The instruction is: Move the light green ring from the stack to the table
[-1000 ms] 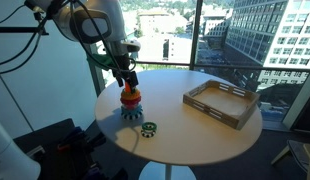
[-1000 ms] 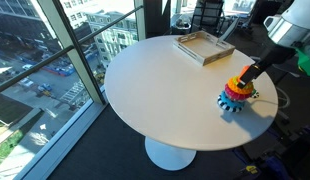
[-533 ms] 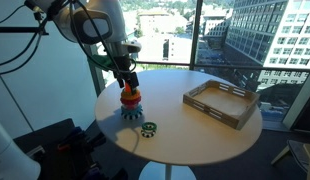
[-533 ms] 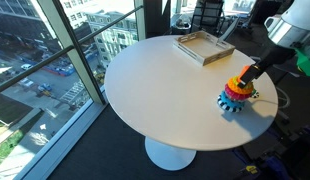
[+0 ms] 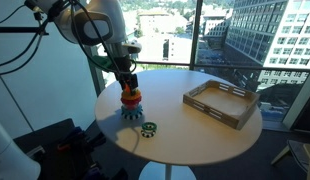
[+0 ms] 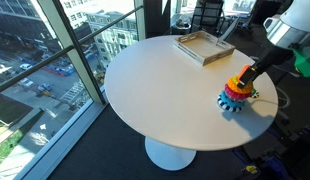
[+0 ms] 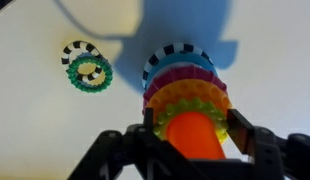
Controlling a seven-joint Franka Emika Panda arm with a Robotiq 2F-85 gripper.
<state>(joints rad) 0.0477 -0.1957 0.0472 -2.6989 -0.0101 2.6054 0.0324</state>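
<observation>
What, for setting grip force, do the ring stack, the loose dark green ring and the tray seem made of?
The stack: moulded plastic by the look, given its saturated colours, gear-toothed rims and slight sheen. The loose dark green ring: likely the same plastic, with the same toothed rim. The tray: seemingly pale, matt, unpainted wood, though any grain is too small to confirm.

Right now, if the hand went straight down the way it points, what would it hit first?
The stack. The hand points down over it, fingers either side of the orange post. First contact is probably the light green ring around that post, but depth is unclear.
</observation>
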